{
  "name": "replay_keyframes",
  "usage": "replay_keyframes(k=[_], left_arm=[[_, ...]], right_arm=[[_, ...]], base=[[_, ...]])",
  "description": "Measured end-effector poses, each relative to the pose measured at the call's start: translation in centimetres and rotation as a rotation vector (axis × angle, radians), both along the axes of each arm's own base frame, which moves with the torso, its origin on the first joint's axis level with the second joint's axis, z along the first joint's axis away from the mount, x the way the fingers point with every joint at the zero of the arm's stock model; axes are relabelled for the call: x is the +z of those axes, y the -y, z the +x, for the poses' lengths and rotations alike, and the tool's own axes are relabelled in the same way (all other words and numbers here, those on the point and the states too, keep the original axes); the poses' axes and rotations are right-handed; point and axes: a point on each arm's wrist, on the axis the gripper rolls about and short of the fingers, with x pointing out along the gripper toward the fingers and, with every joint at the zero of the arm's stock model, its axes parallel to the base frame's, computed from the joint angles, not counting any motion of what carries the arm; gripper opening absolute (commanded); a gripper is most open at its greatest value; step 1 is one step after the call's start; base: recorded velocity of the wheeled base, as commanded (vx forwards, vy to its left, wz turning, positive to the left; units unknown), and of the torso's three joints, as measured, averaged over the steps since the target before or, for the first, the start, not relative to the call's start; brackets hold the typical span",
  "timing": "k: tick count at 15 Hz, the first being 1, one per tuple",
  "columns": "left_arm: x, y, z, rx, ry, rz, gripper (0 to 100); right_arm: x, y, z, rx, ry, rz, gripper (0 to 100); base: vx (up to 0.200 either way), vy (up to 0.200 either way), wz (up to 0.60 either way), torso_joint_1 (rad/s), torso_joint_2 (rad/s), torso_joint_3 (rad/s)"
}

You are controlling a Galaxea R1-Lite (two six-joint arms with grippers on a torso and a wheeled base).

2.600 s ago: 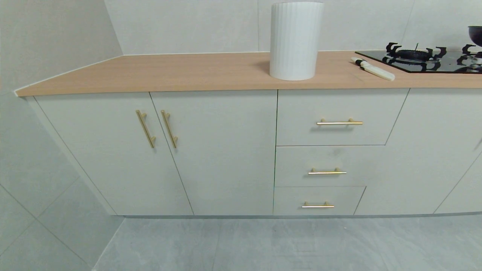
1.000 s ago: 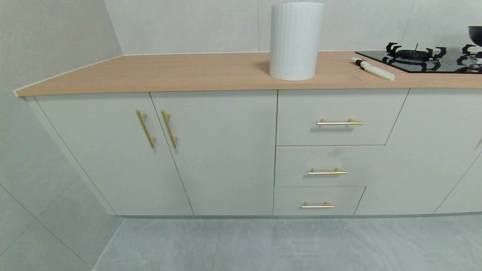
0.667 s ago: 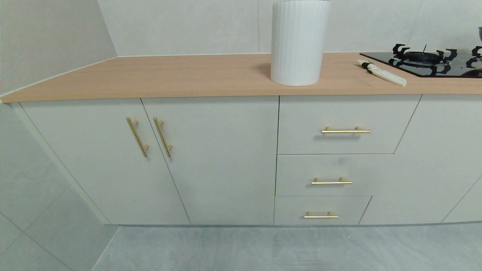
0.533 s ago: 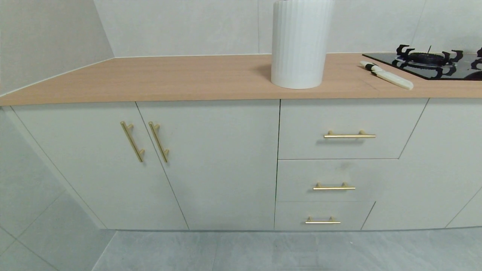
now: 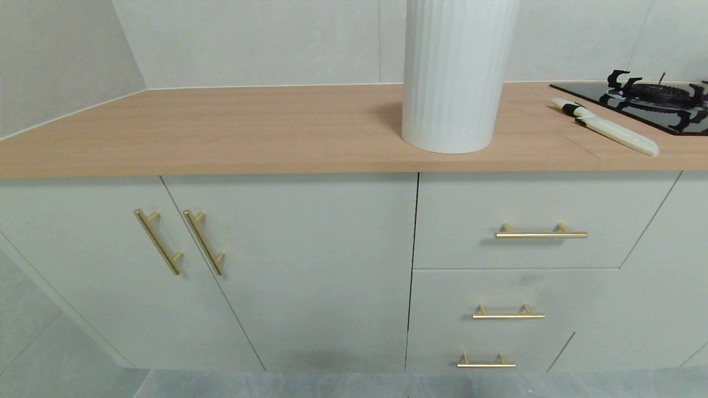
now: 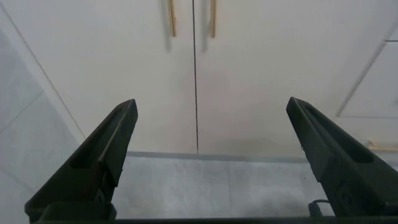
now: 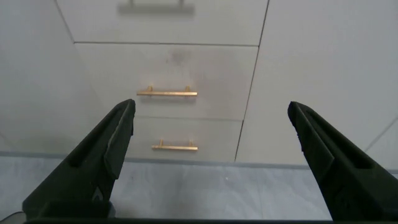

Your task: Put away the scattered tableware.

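Head view: the knife (image 5: 605, 134) is seen lying on the counter (image 5: 221, 132), right of the white canister (image 5: 452, 77), not yet stored.

Left wrist view: the left gripper (image 6: 211, 104) is held wide apart and empty before cupboard doors (image 6: 261, 74) below the canister, presumably ready.

Right wrist view: the right gripper (image 7: 211, 106) is likewise spread, facing drawers (image 7: 168, 74) beneath the canister.

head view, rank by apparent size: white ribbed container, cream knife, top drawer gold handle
1. tall white ribbed cylindrical container
2-3. cream knife and gold bar handle on the top drawer: near alike in length, knife farther back, so unranked
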Motion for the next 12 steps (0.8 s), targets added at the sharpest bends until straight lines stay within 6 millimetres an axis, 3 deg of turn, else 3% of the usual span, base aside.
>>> replay_keyframes(k=[7, 12], left_arm=[[-0.01, 0.00, 0.00, 0.000, 0.000, 0.001, 100], [0.00, 0.00, 0.00, 0.000, 0.000, 0.002, 100]], right_arm=[[0.00, 0.00, 0.00, 0.000, 0.000, 0.000, 100], [0.00, 0.00, 0.00, 0.000, 0.000, 0.000, 100]], base=[[0.200, 0.000, 0.00, 0.002, 0.00, 0.002], [0.000, 0.000, 0.00, 0.000, 0.00, 0.000]])
